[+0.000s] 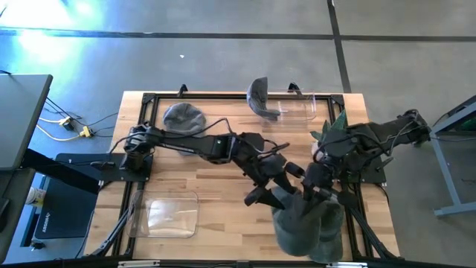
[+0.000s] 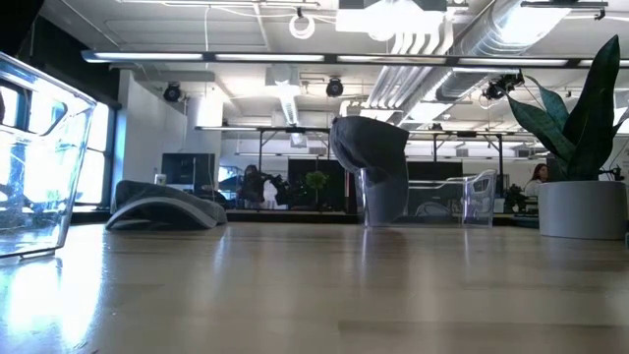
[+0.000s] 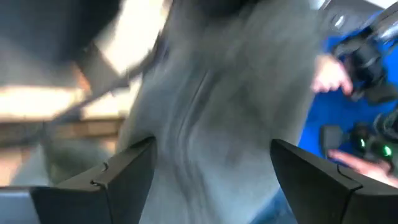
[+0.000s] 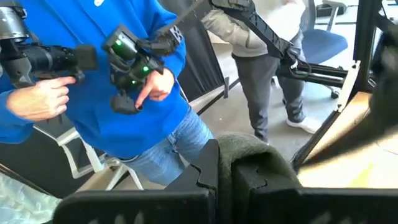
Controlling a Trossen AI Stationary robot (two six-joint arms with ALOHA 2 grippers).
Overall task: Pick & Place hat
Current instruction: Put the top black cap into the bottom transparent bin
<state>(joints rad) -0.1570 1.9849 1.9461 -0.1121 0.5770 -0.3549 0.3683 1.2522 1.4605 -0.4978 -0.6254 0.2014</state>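
Observation:
A large grey knit hat (image 1: 303, 222) hangs near the table's near edge, right of the middle. My right gripper (image 1: 317, 184) (image 4: 227, 169) is over its top and shut on it. My left gripper (image 1: 274, 186) (image 3: 211, 165) is open just left of it, with the hat's grey cloth (image 3: 211, 93) filling the space between its fingers. A second grey hat (image 1: 184, 117) (image 2: 162, 206) lies flat at the far left. A third hat (image 1: 258, 95) (image 2: 378, 162) sits over the rim of a clear bin (image 1: 297, 108). My right gripper pinches a bunched fold of the hat's upper edge (image 4: 255, 152) between its two fingers, reaching in nearly level from the table's right. The hat hangs below the fingers. My left gripper has the hat's cloth between its open fingers (image 3: 124, 171); I cannot tell whether they touch it.
A clear bin (image 1: 172, 214) (image 2: 39, 147) stands near left. A potted plant (image 1: 335, 125) (image 2: 580, 167) stands far right, close behind my right arm. Beyond the near edge a person in a blue top (image 4: 124, 93) holds controllers, and another person (image 4: 261, 56) stands farther off.

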